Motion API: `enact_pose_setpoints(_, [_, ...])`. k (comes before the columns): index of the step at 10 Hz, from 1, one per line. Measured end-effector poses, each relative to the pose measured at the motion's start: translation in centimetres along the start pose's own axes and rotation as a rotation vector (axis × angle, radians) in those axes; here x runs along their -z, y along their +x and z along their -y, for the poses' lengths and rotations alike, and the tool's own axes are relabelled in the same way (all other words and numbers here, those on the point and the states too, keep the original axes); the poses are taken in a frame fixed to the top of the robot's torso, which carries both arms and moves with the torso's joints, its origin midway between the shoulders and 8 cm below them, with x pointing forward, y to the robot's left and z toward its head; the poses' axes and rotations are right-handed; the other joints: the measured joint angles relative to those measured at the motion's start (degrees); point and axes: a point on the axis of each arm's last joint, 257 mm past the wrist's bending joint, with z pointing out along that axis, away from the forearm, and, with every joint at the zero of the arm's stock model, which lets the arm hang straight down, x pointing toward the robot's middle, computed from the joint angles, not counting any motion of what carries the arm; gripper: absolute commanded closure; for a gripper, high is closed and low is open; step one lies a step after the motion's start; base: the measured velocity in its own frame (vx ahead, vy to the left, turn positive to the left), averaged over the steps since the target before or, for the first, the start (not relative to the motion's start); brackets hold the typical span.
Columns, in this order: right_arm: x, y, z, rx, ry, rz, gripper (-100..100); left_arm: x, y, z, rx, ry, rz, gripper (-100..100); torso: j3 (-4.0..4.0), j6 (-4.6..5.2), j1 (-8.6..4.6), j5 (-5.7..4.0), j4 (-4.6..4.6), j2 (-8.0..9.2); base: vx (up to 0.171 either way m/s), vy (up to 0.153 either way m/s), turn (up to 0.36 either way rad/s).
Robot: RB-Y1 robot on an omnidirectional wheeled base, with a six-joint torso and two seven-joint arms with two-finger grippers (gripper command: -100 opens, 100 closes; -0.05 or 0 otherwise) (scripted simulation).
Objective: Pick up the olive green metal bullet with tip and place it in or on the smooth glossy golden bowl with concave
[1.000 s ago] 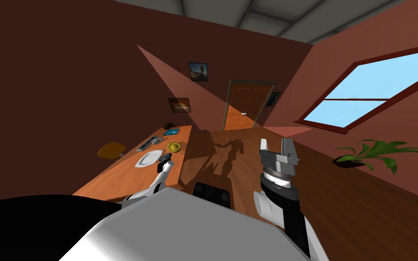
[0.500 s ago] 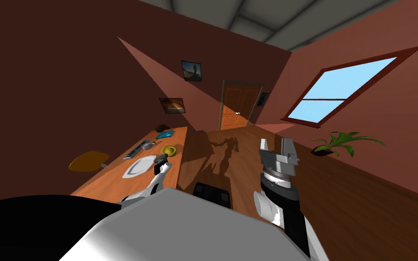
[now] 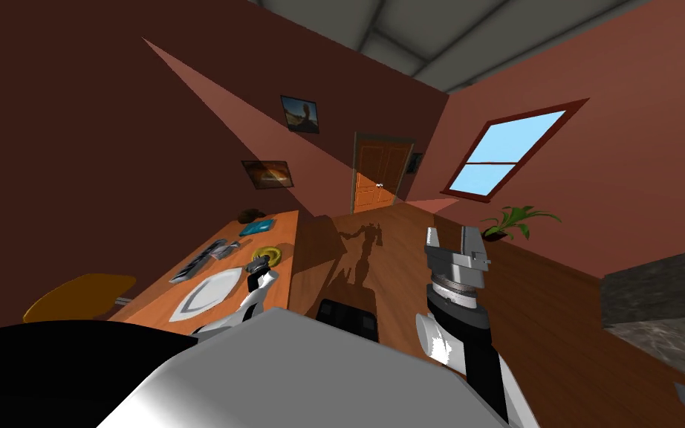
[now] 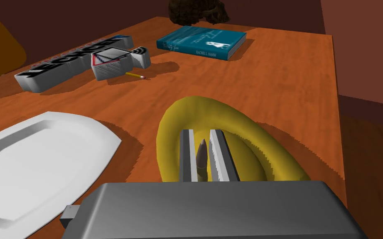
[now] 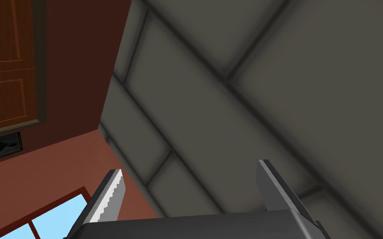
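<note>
The small brown-green bullet (image 4: pixel 202 159) is being squeezed between the two fingers of the left gripper (image 4: pixel 202 136). Its pointed tip is being aimed the same way as the fingers. The shiny yellow bowl (image 4: pixel 244 128) is sitting on the wooden table (image 4: pixel 286 83), right under the fingertips and just past them. It cannot be told whether the bullet is touching the bowl.

A white plate (image 4: pixel 41 153) is lying just beside the bowl, on the side of the left gripper that is away from the other arm. Farther out past the fingertips, a pencil (image 4: pixel 135 76), a small grey box (image 4: pixel 116 62), a long grey box (image 4: pixel 70 62) with dark letters and a blue-green book (image 4: pixel 201 41) are lying on the table.

The right gripper (image 3: pixel 454 245) is being held up in the air, well apart from the table. Its fingers are being kept spread wide, with nothing between them.
</note>
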Motion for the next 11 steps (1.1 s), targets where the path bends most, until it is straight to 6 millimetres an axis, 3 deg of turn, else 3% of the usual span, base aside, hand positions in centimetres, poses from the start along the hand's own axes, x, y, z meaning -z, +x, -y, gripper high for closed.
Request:
enact_pose_setpoints(5, [0.0,0.0,0.0,0.000,0.000,0.000,0,0.3,-0.4,4.1,0.018,0.045,-0.021,100,-0.03,-0.02,0.04,-0.01,-0.01,-0.05,0.038,0.077,-0.188])
enact_pose_setpoints(7, [0.0,0.0,0.0,0.000,0.000,0.000,0,0.1,-0.6,4.4,0.015,0.049,-0.017,100,0.01,-0.09,-0.16,-0.02,-0.02,0.05,0.004,0.014,0.001])
enact_pose_setpoints(8, [0.0,0.0,0.0,0.000,0.000,0.000,0,0.1,-0.6,4.5,0.016,0.049,-0.017,-100,0.04,-0.08,-0.26,-0.05,0.00,0.10,0.000,0.000,0.000])
enact_pose_setpoints(11, [0.0,0.0,0.0,0.000,0.000,0.000,0,0.1,-0.6,4.5,0.015,0.049,-0.017,-100,0.06,-0.08,-0.32,-0.06,0.00,0.13,0.000,0.000,0.000])
